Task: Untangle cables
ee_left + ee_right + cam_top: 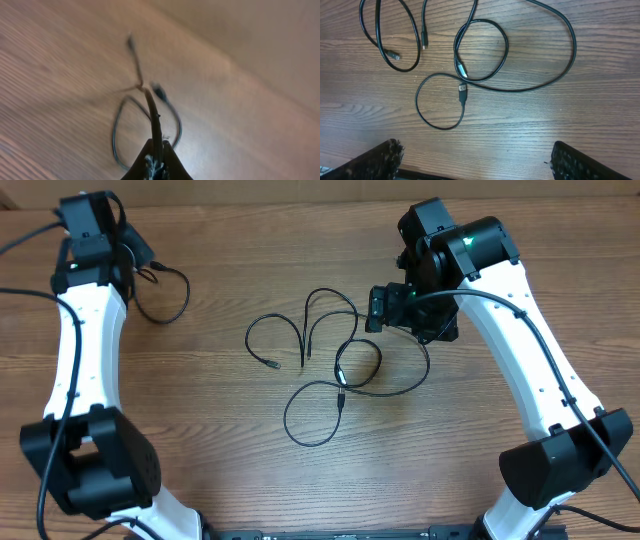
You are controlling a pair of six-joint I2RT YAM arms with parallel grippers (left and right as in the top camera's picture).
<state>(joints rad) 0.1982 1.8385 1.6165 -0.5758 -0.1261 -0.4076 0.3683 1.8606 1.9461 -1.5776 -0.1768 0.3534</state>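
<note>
Several thin black cables (340, 375) lie in loose overlapping loops at the table's middle. In the right wrist view the loops (507, 47) cross each other, with a USB plug (463, 93) and two smaller plug ends (394, 55) lying free. One more black cable (186, 292) lies apart at the far left in a small loop. My left gripper (148, 268) is shut on this cable (115, 131), and its plug end (159, 91) shows beyond the jaws (156, 150). My right gripper (378, 310) is open and empty at the right edge of the middle cables, its fingers (475, 162) wide apart above bare wood.
The wooden table (220, 440) carries nothing else. Thick black arm wires (20, 292) run along both arms. A pale wall or edge (260, 40) shows beyond the table in the left wrist view.
</note>
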